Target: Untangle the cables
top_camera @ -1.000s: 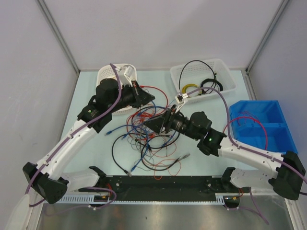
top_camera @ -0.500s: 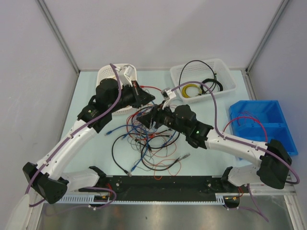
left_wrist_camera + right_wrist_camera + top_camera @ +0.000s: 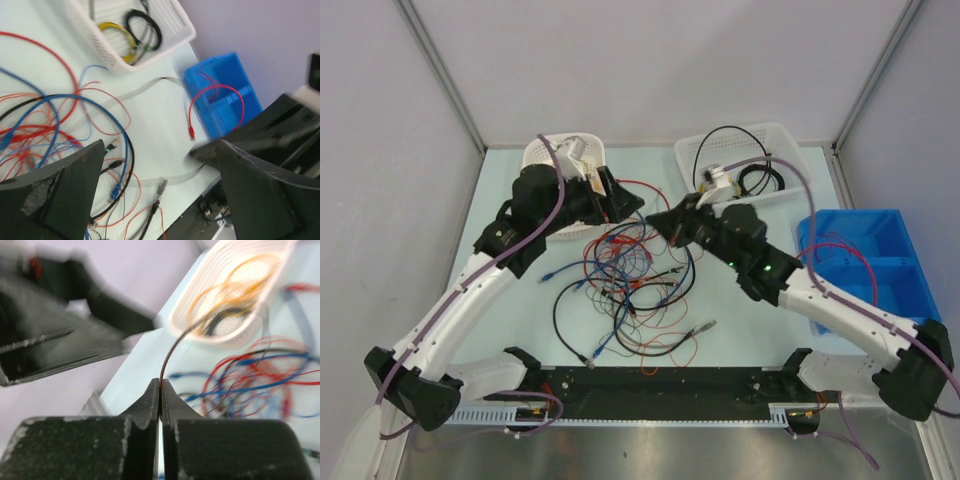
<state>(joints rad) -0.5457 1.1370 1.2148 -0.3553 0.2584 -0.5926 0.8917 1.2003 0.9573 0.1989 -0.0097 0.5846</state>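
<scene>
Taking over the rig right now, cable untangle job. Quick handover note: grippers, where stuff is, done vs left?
Left gripper: open, empty, above the table beside the tangle.
Right gripper: shut on one thin cable, colour hard to tell.
Cables: most sit in a red, blue and black tangle mid-table.
Done: a yellow coil and a black coil lie in the right white basket. Orange loops are in the left white basket. One red cable drapes over the blue bin.
Left: the pile is intertwined. Probably draw the held cable clear first.
</scene>
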